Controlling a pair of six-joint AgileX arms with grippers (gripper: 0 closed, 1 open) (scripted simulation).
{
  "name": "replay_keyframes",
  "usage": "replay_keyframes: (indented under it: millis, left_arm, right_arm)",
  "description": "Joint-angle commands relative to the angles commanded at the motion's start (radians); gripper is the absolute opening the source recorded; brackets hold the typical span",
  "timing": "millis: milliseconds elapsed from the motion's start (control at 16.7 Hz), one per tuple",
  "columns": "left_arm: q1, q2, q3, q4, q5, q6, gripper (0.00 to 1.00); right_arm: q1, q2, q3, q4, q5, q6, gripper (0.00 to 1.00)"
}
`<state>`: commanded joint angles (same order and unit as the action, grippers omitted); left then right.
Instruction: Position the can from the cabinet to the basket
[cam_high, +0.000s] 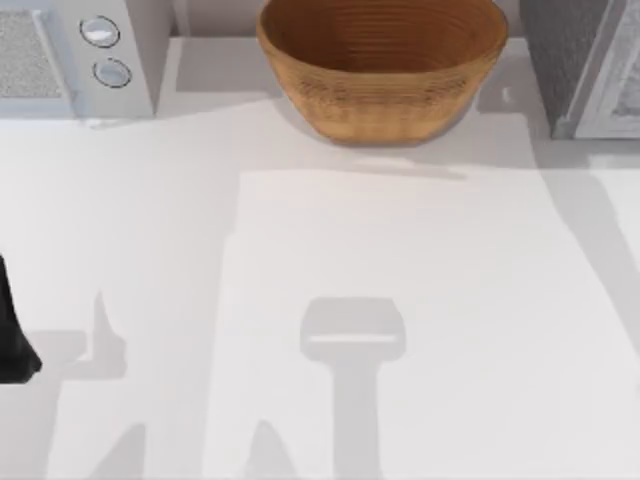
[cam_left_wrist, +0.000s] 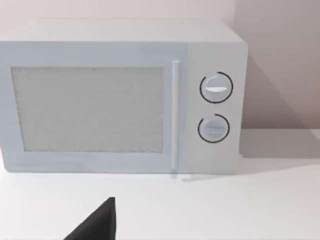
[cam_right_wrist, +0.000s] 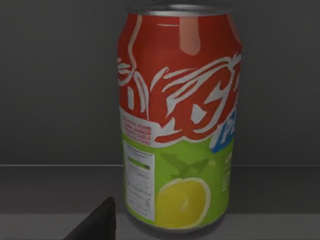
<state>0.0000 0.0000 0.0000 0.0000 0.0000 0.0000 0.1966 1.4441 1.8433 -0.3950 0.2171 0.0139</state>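
A white microwave (cam_left_wrist: 120, 97) with two round knobs (cam_left_wrist: 216, 88) stands on the white table (cam_left_wrist: 225, 210), door closed.

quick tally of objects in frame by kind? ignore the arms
Can: 1
Basket: 1
Cabinet: 1
White appliance with two knobs: 1
Total: 4

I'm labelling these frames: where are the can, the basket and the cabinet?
can (cam_right_wrist: 177, 125), right wrist view, on its red label.
basket (cam_high: 385, 100), top view, on its outer wall.
cabinet (cam_high: 562, 50), top view, on its grey side.
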Motion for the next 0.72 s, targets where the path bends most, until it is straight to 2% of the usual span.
replay_keyframes:
  millis: [300,720]
  left_arm:
    - [0.0,0.0,0.0,0.0,0.0,0.0,1.0]
    - [0.0,0.0,0.0,0.0,0.0,0.0,1.0]
  right_arm:
    - [0.026,0.185,0.147,0.037,0.029,-0.002,1.0]
    - [0.02,0.222,0.19,0.032,0.024,-0.002,1.0]
